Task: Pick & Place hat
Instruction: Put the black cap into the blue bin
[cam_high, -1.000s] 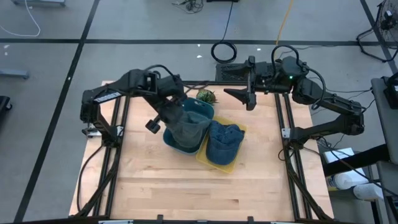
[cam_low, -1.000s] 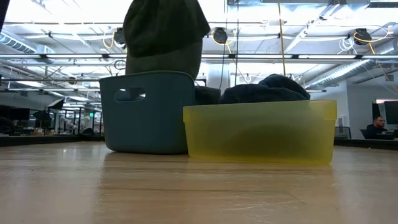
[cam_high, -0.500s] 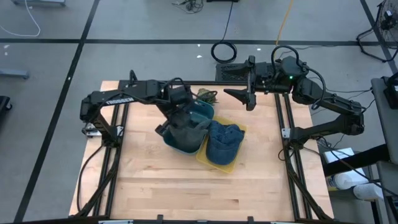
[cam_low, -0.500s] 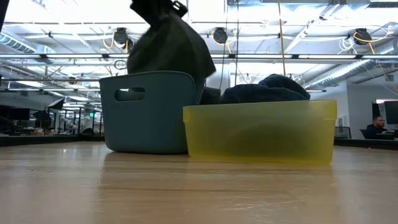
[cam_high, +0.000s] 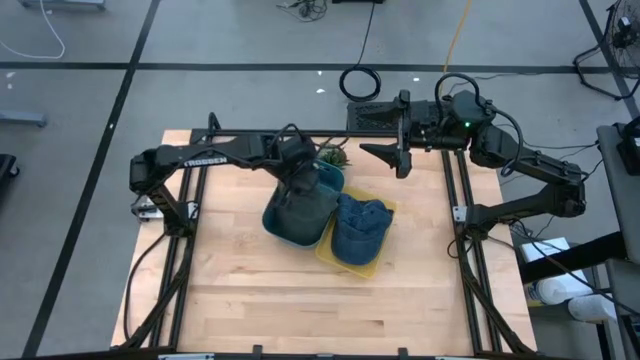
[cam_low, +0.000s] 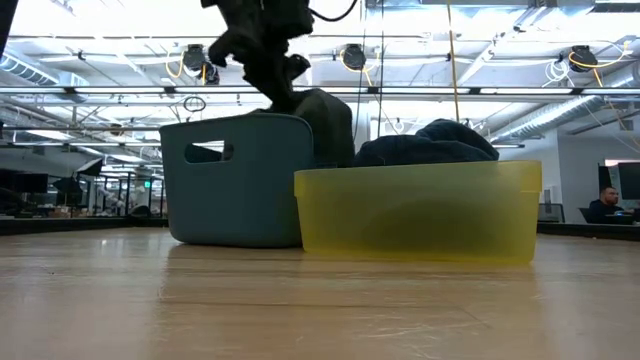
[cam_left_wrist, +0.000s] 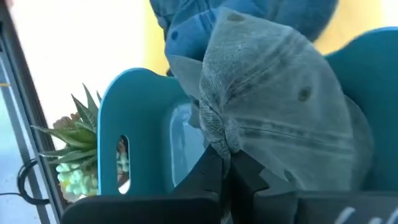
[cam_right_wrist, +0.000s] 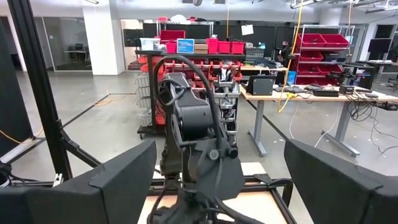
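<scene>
Wooden table (cam_high: 250, 300) under bright workshop lights: a grey-green hat (cam_left_wrist: 280, 112) sits in the teal bin (cam_high: 290, 228), pinched at its edge by the left gripper (cam_left_wrist: 227, 171), whose fingers are closed tight on the fabric. Just beside it, touching, a yellow bin (cam_low: 420, 215) holds a blue hat (cam_high: 358, 228). A small plant (cam_high: 332, 153) stands behind the bins. Well apart at the table's far edge, the right gripper (cam_high: 385, 153) hangs with fingers spread wide, holding nothing.
</scene>
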